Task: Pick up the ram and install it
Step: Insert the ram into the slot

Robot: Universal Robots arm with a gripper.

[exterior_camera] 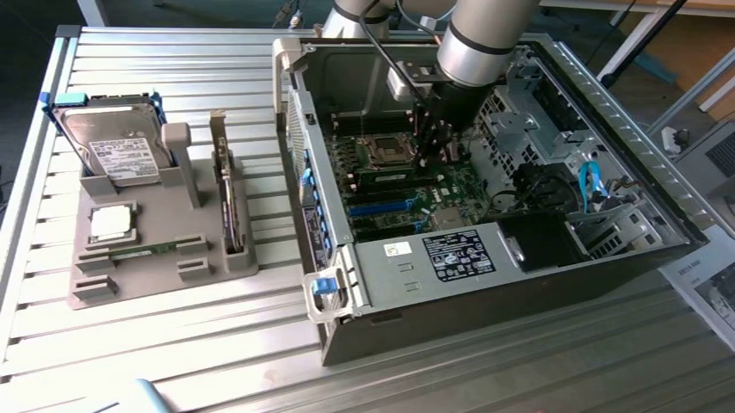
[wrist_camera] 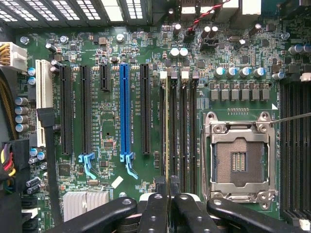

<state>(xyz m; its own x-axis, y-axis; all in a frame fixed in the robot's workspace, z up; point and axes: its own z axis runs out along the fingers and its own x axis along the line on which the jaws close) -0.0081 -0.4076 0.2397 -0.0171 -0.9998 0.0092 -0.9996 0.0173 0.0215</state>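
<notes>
My gripper [exterior_camera: 435,155] reaches down inside the open computer case [exterior_camera: 344,284], over the green motherboard [exterior_camera: 402,194]. In the wrist view its black fingers [wrist_camera: 155,206] stand close together, shut on the ram [wrist_camera: 167,126]. The ram shows edge-on as a thin pale green strip. It runs lengthwise over the left side of the black memory slots [wrist_camera: 182,131], away from the empty processor socket [wrist_camera: 239,158]. Whether its lower edge touches the slot cannot be told.
A blue expansion slot [wrist_camera: 125,111] and black ones lie beside the memory slots. Cables [wrist_camera: 7,155] crowd one board edge. Outside the case, at the exterior view's left, a grey holder [exterior_camera: 150,275] carries a hard drive [exterior_camera: 115,151], a square processor [exterior_camera: 112,222] and a green strip [exterior_camera: 144,250].
</notes>
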